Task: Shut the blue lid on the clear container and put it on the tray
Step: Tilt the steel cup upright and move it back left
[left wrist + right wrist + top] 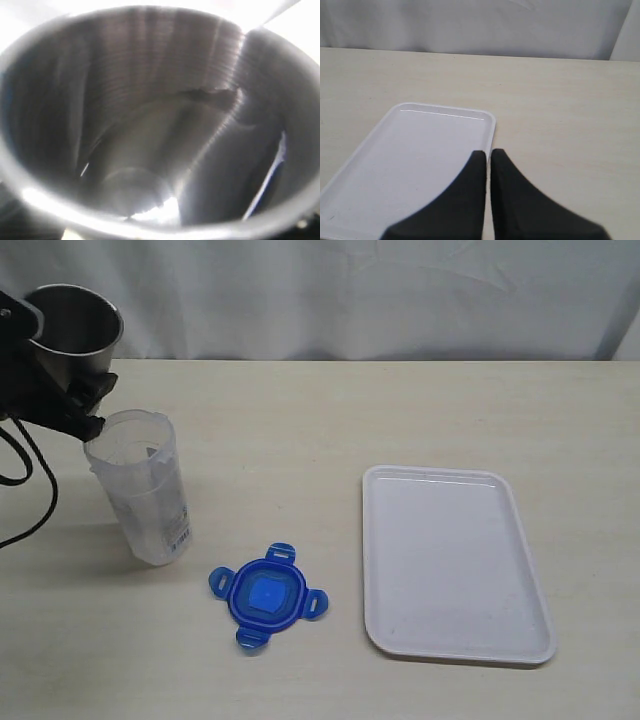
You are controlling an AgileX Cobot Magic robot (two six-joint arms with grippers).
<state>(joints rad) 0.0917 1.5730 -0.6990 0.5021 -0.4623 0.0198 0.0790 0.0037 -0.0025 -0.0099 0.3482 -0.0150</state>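
The clear container [145, 490] stands upright and uncovered on the left of the table. The blue lid [267, 596] lies flat on the table between it and the white tray [455, 560], flaps spread. My left gripper [88, 405] is at the far left, shut on a steel cup [75, 330] held just behind and above the container's rim. The left wrist view shows only the cup's inside [150, 125]. My right gripper [488, 152] is shut and empty, held up short of the tray; the exterior view does not show it.
A white curtain hangs behind the table's far edge. A black cable [40, 500] loops down from the left arm at the table's left edge. Bare tabletop [300, 420] lies behind the lid and tray.
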